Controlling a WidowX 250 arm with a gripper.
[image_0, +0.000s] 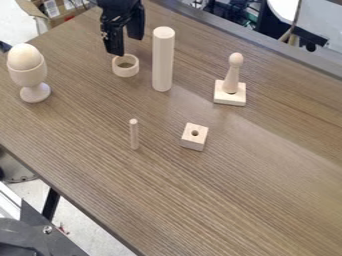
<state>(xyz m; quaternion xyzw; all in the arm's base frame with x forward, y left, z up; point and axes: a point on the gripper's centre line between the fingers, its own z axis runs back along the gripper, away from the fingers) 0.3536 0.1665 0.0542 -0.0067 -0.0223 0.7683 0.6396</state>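
Holed block (194, 141) and thin peg (134, 136) nearest us, tall cylinder (163, 60) beside ring (125, 73); our jaws parted near ring, empty

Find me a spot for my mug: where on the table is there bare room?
The widest bare patch of the table lies below and right of the holed block in the view. A smaller one lies between the egg cup and short dowel. Up top it's crowded: gripper, ring and tall cylinder cluster.
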